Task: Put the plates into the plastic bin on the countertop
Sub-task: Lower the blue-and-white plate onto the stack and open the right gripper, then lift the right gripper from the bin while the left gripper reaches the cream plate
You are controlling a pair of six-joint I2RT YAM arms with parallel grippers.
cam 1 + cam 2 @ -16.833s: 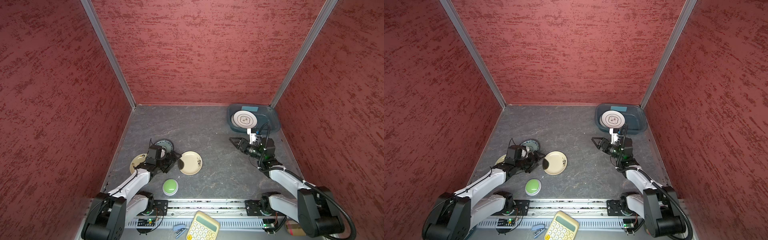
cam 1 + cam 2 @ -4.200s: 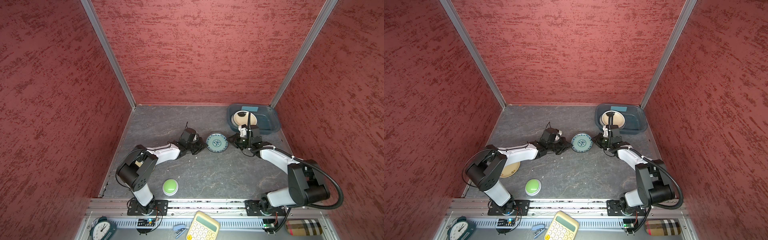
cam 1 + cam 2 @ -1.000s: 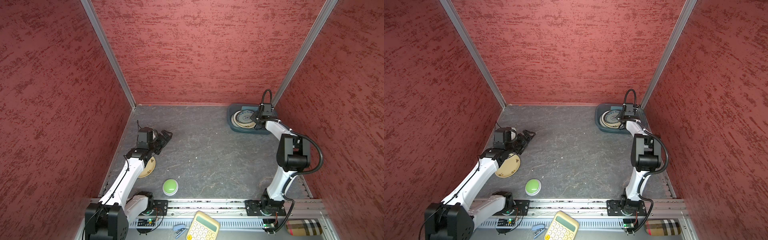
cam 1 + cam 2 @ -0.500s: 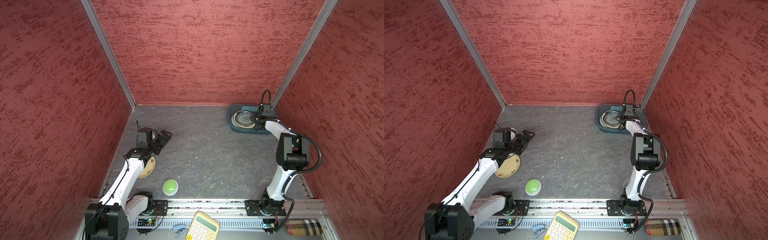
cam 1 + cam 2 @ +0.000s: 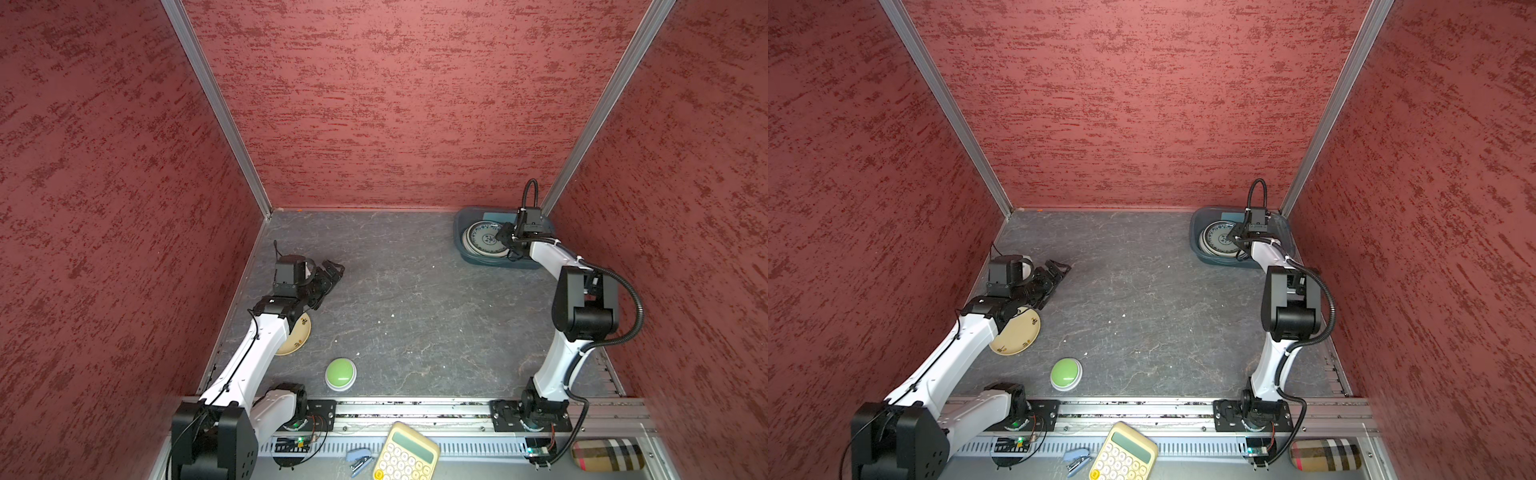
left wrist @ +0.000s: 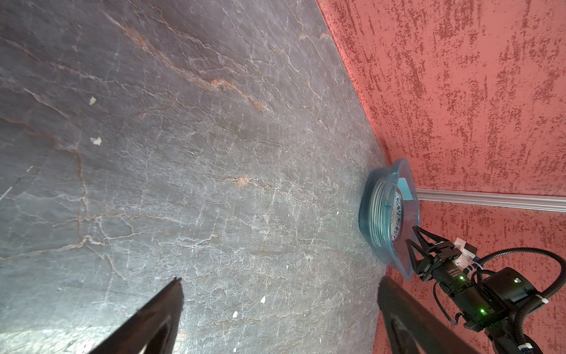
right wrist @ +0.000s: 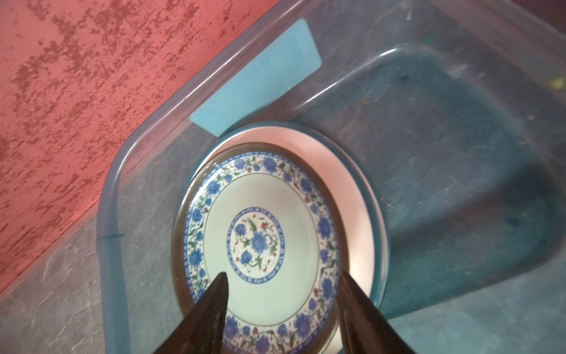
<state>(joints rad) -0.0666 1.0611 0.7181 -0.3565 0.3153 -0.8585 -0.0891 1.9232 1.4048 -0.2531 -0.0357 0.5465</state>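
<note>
The plastic bin (image 5: 459,232) (image 5: 1196,237) (image 7: 107,245) stands in the far right corner of the countertop (image 5: 415,299). It holds a stack of plates. On top of the stack lies a plate with blue flowers (image 5: 484,241) (image 5: 1219,241) (image 7: 260,239). My right gripper (image 5: 505,239) (image 7: 283,275) hangs open just over that plate's right side, holding nothing. Over bare countertop at the left, my left gripper (image 5: 332,270) (image 5: 1059,268) (image 6: 279,279) is wide open and empty. A cream-yellow plate (image 5: 297,338) (image 5: 1017,332) lies partly under the left arm.
A green dome button (image 5: 340,372) sits near the front rail. A yellow calculator (image 5: 405,455), a blue stapler (image 5: 359,459) and a plaid roll (image 5: 606,455) lie in front of the rail. Red walls close in the left, back and right sides.
My right gripper's jaws are now half open over the bin, and the blue-flowered plate lies free on the stack. The left arm has moved up and aside.
</note>
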